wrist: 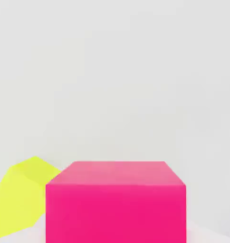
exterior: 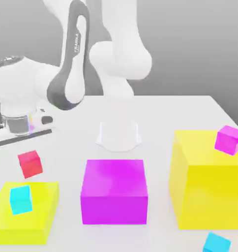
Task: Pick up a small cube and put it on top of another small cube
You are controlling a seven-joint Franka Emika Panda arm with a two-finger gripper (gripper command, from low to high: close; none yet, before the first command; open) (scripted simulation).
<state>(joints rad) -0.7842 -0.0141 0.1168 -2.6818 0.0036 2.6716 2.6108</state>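
the small red cube [exterior: 30,164] is held above the table at the exterior view's left, just beyond the cyan cube [exterior: 20,199] on its low yellow slab [exterior: 42,216], unstacked; the gripper's fingers are closed on the red cube, holding it, so placing it on the cyan cube remains.

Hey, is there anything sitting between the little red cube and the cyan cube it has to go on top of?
Nothing visible does. The red cube is held above the white table, apart from the cyan cube, which rests on the flat yellow block right next to it. The gap between them is bare, and the cyan cube's top is uncovered.
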